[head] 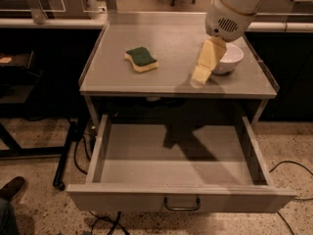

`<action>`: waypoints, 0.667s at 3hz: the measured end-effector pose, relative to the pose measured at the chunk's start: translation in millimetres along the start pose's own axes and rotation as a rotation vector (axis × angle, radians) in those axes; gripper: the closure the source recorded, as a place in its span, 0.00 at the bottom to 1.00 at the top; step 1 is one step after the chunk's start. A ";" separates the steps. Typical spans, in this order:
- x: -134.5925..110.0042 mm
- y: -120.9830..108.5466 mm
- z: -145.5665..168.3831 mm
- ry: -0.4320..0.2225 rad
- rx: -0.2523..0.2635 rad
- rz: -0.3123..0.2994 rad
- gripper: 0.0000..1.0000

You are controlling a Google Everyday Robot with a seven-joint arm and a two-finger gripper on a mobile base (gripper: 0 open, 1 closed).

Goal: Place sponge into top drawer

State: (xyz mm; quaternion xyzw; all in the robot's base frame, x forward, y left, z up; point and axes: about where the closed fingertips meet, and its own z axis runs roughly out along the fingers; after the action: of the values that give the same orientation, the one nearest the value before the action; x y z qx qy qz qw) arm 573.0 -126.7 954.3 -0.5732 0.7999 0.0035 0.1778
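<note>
The sponge, pale yellow with a dark green top, lies flat on the left half of the grey tabletop. The top drawer is pulled fully open below the table, its inside bare, with its loop handle at the centre of the front panel. My gripper, cream-coloured under a white arm, hangs tilted over the right half of the tabletop. It is to the right of the sponge and apart from it, and holds nothing that I can see.
A white bowl stands on the tabletop just right of the gripper, partly hidden behind it. Cables lie on the speckled floor. A dark stand is at the left, and a shoe at the bottom left.
</note>
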 end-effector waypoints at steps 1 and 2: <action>-23.3 -25.7 33.2 0.007 -0.042 0.009 0.00; -25.6 -28.1 35.9 0.000 -0.039 0.009 0.00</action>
State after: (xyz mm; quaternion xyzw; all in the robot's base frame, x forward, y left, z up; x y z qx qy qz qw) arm 616.0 -105.3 933.6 -0.5730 0.8022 0.0196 0.1666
